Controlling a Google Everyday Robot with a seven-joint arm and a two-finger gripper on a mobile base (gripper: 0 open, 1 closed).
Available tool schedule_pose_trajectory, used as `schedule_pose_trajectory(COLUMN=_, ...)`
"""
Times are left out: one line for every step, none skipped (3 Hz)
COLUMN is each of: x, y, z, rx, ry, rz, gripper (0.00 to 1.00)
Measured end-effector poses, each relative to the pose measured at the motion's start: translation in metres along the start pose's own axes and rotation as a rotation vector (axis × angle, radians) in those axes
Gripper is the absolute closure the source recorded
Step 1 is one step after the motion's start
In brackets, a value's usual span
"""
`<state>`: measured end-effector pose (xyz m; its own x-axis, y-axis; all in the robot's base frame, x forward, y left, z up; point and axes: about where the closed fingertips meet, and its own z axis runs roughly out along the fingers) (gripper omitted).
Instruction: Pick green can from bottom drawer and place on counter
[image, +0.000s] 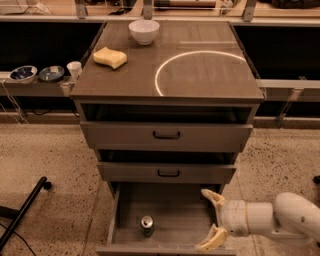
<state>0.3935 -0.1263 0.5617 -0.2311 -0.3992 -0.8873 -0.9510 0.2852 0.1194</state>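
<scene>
My gripper hangs at the right side of the bottom drawer, fingers spread wide, about over its right wall. Bare drawer floor lies between me and the green can, which stands alone near the front, left of centre. The drawer's low walls hem in both sides. The middle drawer juts out over the back of the opening. On the counter, a bowl and a sponge take the back left; the circled right part is open surface.
</scene>
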Motion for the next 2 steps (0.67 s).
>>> schedule_pose_trajectory(x=0.025, y=-0.025, z=0.059, rx=0.046, ry=-0.104, rz=-0.025, gripper=0.0)
schedule_pose_trajectory(x=0.06, y=-0.043, z=0.093, rx=0.069, ry=-0.188, rz=-0.077, gripper=0.0)
